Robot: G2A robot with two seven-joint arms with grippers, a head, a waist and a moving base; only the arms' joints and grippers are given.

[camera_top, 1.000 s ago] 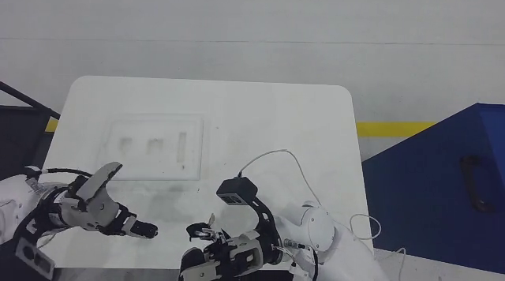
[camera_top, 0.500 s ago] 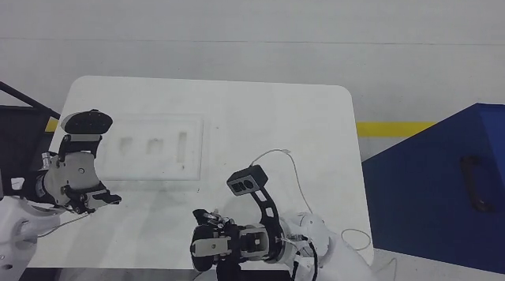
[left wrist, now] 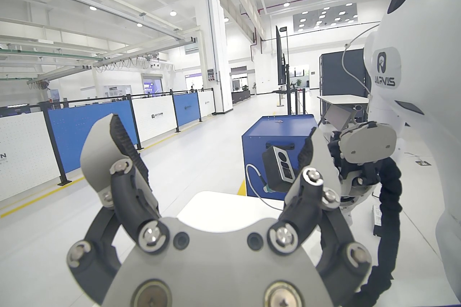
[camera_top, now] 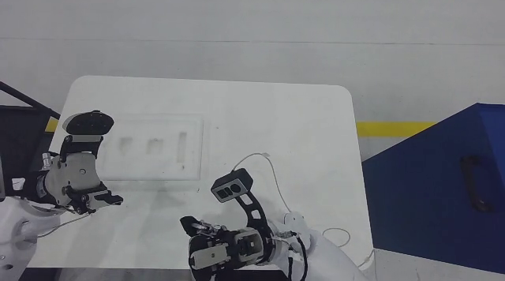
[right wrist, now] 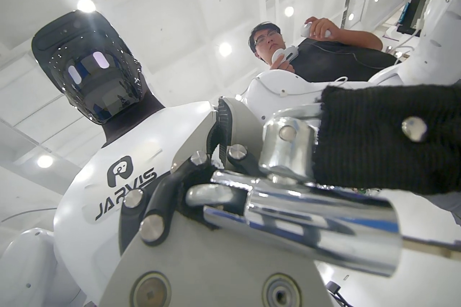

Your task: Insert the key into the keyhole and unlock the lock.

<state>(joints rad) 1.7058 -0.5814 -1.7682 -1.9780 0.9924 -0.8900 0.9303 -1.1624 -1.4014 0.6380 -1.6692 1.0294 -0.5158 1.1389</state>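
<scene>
White shells (right wrist: 90,236), a black visor head (right wrist: 90,71) and a black chest logo (right wrist: 120,171). The left pincer (left wrist: 212,143) has grey plates (left wrist: 216,261), black ribbed pads (left wrist: 126,143) and silver screws (left wrist: 153,236). A white cable (camera_top: 264,157) loops at the top view's lower middle.

table (camera_top: 276,123): straight ahead of us, floor all round it
tray (camera_top: 130,172): on the table, left half, mid-depth
recesses (camera_top: 154,145): we count three, side by side in the tray
left gripper (camera_top: 106,200): over the table's left edge, just beside the tray's left end
right gripper (camera_top: 192,227): over the table's front near the middle, in front of the tray's right end, well apart from our left one
blue box (camera_top: 442,178): on the floor, right of the table
yellow line (camera_top: 390,129): on the floor, from the table's right edge to behind the box
</scene>
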